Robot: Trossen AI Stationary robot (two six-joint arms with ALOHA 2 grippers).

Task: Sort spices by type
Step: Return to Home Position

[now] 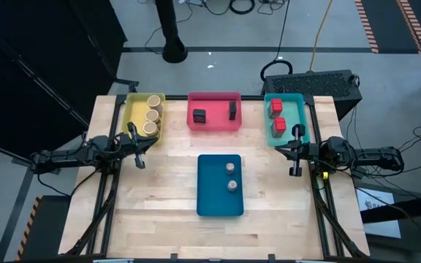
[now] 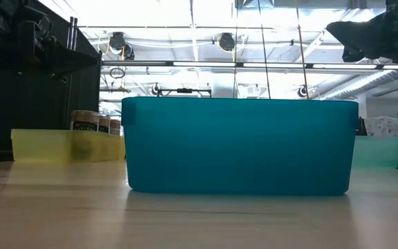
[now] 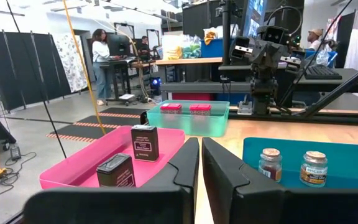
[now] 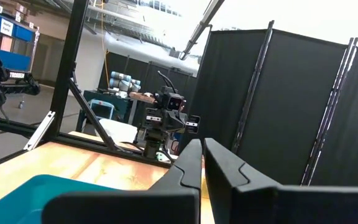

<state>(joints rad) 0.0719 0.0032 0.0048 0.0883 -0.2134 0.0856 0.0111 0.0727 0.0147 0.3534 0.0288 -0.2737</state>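
Tan jars [image 1: 152, 115], red boxes [image 1: 275, 108], dark boxes [image 1: 199, 115] and grey jars [image 1: 230, 168] sit sorted by kind. The left gripper [image 3: 200, 146] and right gripper [image 4: 202, 145], both pinched closed and empty, I think just need parking at the table's sides

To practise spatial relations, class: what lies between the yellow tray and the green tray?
The pink tray, holding two dark boxes, lies between them, as the high view shows.

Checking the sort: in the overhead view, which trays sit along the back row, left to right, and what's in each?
Yellow tray with tan jars → pink tray with dark boxes → green tray with red boxes.
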